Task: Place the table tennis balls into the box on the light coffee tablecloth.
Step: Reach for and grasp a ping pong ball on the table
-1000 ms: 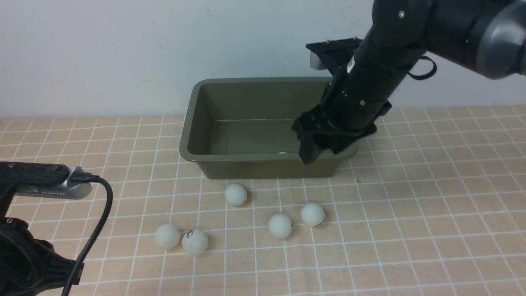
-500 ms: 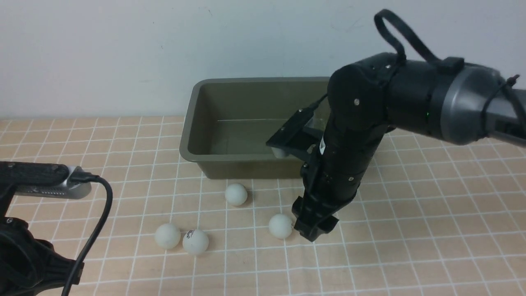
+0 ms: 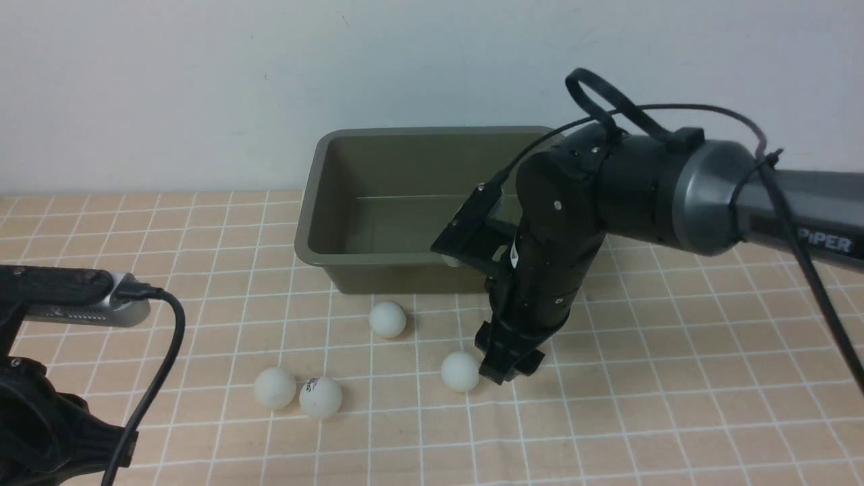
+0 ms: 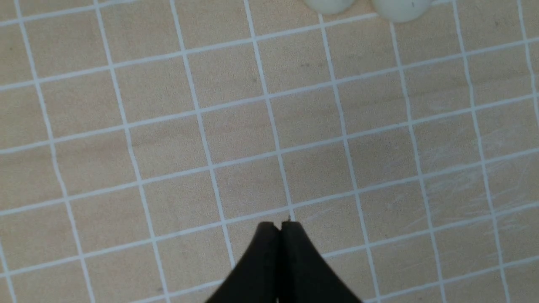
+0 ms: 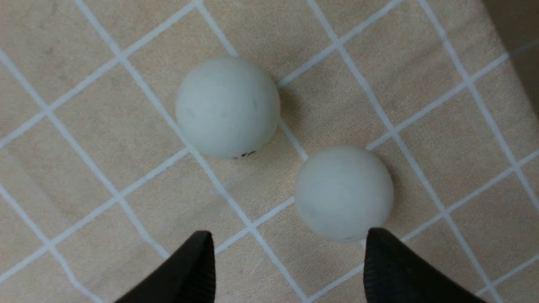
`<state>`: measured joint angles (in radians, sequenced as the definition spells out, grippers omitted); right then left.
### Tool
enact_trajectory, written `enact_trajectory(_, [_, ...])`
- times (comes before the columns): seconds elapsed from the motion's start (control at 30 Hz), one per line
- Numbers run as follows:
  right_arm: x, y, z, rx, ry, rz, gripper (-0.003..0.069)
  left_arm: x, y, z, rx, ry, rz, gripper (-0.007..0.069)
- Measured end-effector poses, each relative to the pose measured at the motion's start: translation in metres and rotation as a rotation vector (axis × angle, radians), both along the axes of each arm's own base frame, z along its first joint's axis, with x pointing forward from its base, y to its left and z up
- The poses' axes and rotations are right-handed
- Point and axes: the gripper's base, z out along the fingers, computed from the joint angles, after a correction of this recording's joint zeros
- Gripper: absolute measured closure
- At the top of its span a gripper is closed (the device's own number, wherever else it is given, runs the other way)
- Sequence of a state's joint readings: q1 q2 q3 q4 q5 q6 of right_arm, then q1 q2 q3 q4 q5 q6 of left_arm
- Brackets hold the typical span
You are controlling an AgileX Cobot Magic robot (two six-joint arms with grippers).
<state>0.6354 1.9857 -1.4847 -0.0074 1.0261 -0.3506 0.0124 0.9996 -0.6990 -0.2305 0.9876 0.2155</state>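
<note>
Four balls [image 3: 387, 319] show on the cloth [image 3: 675, 337] in front of the box [image 3: 307, 251], none shifted since a second ago. The fifth ball [image 5: 344, 192] I see only from the right wrist camera. It lies right at one fingertip [image 5: 381, 256], though I can't tell if they touch, and one of the four sits close by. The right gripper [image 3: 503, 366], which hung over the box a second ago, has come down to the cloth, jaws spread and holding nothing. My left gripper [image 4: 278, 225] hasn't moved: pinched together, empty, above bare cloth.
</note>
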Motion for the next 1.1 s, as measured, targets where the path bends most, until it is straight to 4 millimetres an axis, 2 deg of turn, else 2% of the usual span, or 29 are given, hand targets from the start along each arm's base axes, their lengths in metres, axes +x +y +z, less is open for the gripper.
enact_trajectory(0.5, [0.012,0.006,-0.011,0.023,-0.088,0.022,0.0223,0.0,0.0,0.0,-0.001,0.0,0.0,0.0693])
enact_trajectory(0.77, [0.015,0.007,-0.033,-0.014,-0.058,0.03,0.0223,0.0,-0.001,0.0,-0.008,0.0,0.002,0.0693])
enact_trajectory(1.03, [0.023,-0.003,-0.036,-0.014,-0.064,-0.006,0.0225,0.0,-0.001,0.0,-0.009,0.001,0.002,0.0693])
enact_trajectory(1.1, [0.025,-0.005,-0.036,-0.016,-0.064,-0.01,0.0245,0.0,-0.001,0.0,-0.009,0.001,0.002,0.0693])
